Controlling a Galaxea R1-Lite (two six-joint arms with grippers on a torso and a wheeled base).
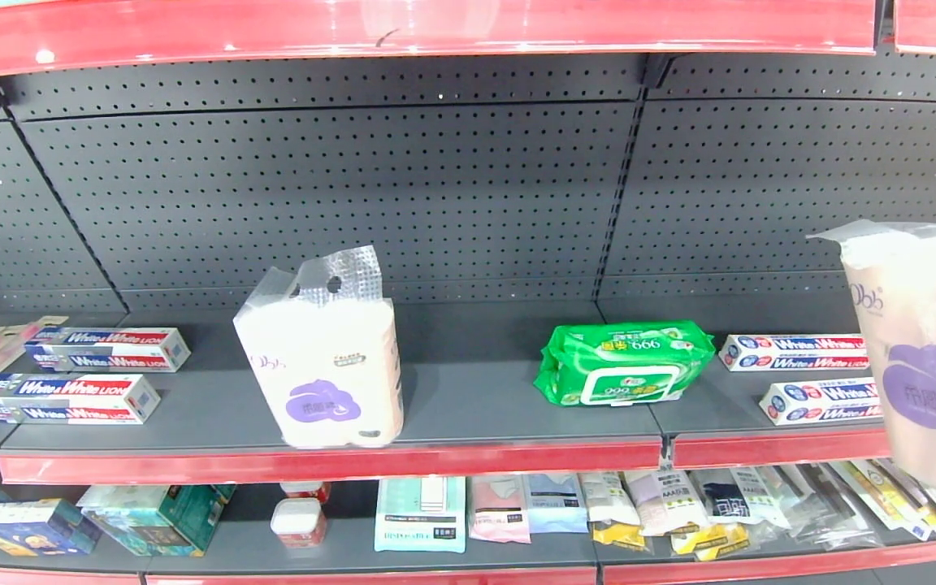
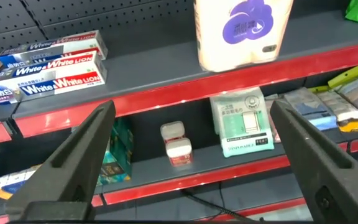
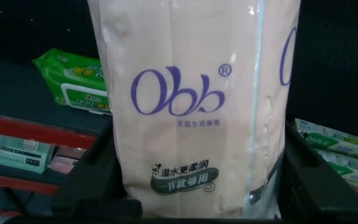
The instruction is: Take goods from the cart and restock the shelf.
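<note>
A white pack of tissue rolls with a purple label [image 1: 330,366] stands upright on the middle shelf [image 1: 468,406], near its front edge. A second, matching pack [image 1: 927,349] hangs in the air in front of the shelf's right end, and my right gripper [image 3: 197,183] is shut on it [image 3: 191,106], one dark finger [image 3: 89,177] on each side. My left gripper [image 2: 191,168] is open with nothing between its fingers [image 2: 73,162]; it sits in front of the shelves, below the standing pack [image 2: 241,31].
A green pack of wipes [image 1: 622,361] lies right of centre on the middle shelf. Toothpaste boxes lie at the left [image 1: 70,374] and at the right [image 1: 809,374]. Bare shelf shows between the standing pack and the wipes. The lower shelf [image 1: 435,552] holds small packets and boxes.
</note>
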